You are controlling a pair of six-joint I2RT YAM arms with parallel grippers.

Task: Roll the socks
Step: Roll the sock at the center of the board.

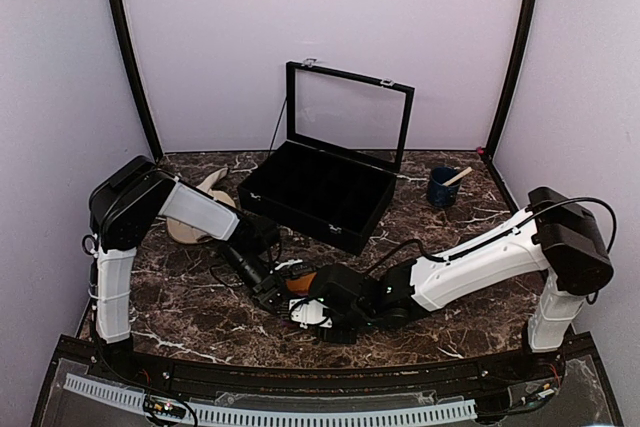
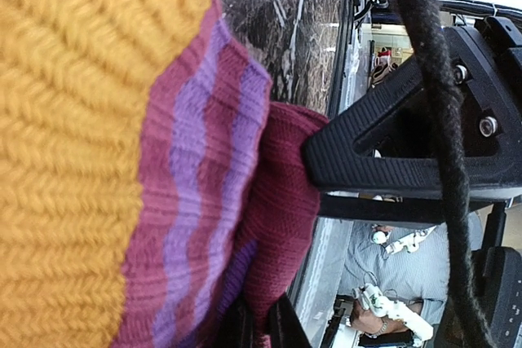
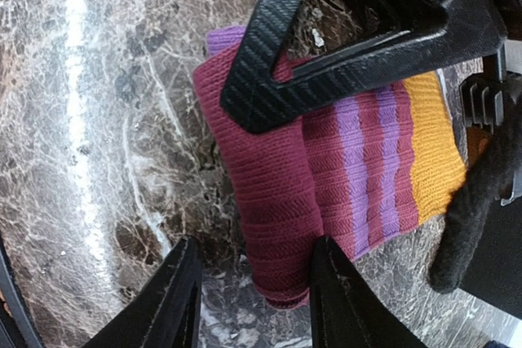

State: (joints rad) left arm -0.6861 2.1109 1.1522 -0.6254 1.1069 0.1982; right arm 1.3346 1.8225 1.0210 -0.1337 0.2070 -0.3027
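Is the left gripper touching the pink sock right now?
Touching. The left wrist view shows the left gripper pinching a fold of the pink sock.

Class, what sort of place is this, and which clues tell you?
Probably a robotics lab: left arm and right arm bolted at a marble-patterned table, plain enclosing walls, a magenta sock for practice.

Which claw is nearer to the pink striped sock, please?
Left. The left claw is shut on the pink striped sock, pinching its fabric; the right claw is open, straddling the rolled end without clamping it.
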